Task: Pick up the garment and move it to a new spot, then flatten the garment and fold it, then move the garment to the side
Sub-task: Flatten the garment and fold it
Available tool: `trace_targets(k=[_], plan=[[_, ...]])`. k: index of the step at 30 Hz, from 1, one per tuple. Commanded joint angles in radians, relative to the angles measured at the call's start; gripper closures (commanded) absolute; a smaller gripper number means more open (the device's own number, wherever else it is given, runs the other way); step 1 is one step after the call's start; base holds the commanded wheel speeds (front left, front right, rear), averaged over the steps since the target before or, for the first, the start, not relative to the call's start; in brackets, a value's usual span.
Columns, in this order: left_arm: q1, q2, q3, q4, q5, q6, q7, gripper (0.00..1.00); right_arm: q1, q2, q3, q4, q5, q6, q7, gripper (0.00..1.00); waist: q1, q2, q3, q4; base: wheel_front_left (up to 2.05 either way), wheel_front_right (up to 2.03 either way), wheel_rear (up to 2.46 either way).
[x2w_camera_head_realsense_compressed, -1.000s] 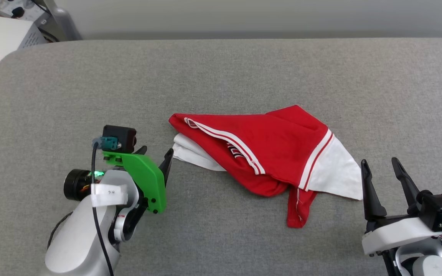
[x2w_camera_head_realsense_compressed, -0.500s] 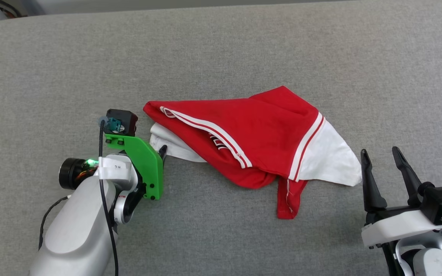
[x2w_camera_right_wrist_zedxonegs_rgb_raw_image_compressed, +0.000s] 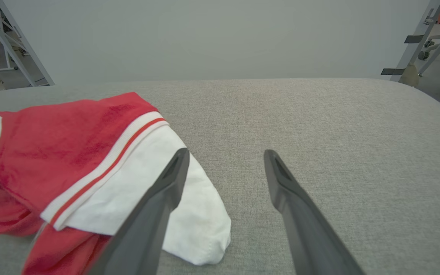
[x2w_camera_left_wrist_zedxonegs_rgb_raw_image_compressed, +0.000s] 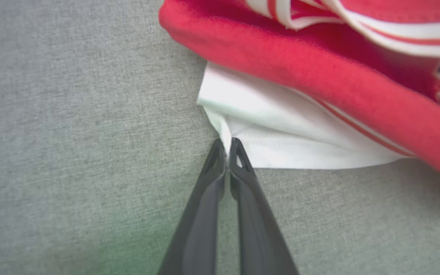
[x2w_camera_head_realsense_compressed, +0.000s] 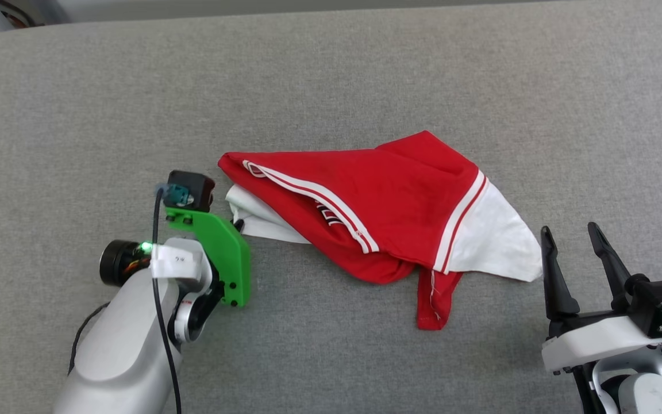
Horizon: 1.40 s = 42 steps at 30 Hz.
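Grey woven fabric covers the padded surface, which spans the head view from edge to edge. At lower left, the left gripper reaches in below a green bracket on its wrist. In the left wrist view the left gripper has its two dark fingers pressed together, pinching the corner hem of a white sleeve between their tips. That sleeve pokes out from beneath the left end of the garment. The garment is a red shirt lying crumpled near the middle of the surface, folded over itself. White-and-red striped trim runs diagonally across it, and part of a dark print shows in a fold. A red flap extends toward the near edge at lower centre. At the garment's right end a second white sleeve, bordered by striped trim, tapers to a point on the surface. Just beside that point, at lower right, the right gripper stands with its jaws spread apart and nothing between them. In the right wrist view the right gripper frames bare surface. Its left finger overlaps the second white sleeve; whether it touches cannot be told. A pale wall rises behind.
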Motion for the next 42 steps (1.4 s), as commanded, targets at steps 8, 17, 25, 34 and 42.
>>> trace_targets(k=[8,17,25,34,42], plan=[[0.103,0.051,0.082,-0.081,-0.032,0.049,-0.105,1.00,0.011,-0.002,-0.007,0.035,-0.001,-0.001,0.004,0.00,-0.0001,0.0000,-0.105,0.050,0.00,0.00,0.00],[0.269,0.123,0.157,-0.242,-0.073,0.120,-0.090,1.00,0.036,-0.002,-0.015,0.066,0.011,-0.001,0.005,0.00,-0.0001,0.0000,-0.153,0.080,0.00,0.00,0.00],[0.374,0.120,0.138,-0.229,-0.097,0.123,-0.075,0.04,0.028,-0.002,-0.032,0.103,0.014,-0.001,0.017,0.00,-0.0001,0.0000,-0.159,0.091,0.00,0.00,0.00],[0.340,0.094,0.123,-0.217,-0.056,0.053,-0.265,0.00,0.043,-0.002,-0.051,0.126,0.017,-0.001,0.021,0.00,-0.0001,0.0000,-0.204,0.108,0.00,0.00,0.00],[0.321,0.075,0.094,-0.236,0.027,-0.014,-0.519,0.00,0.062,-0.003,-0.039,0.072,-0.037,-0.001,0.234,0.00,-0.0001,0.0000,-0.225,0.135,0.00,0.00,0.00]])
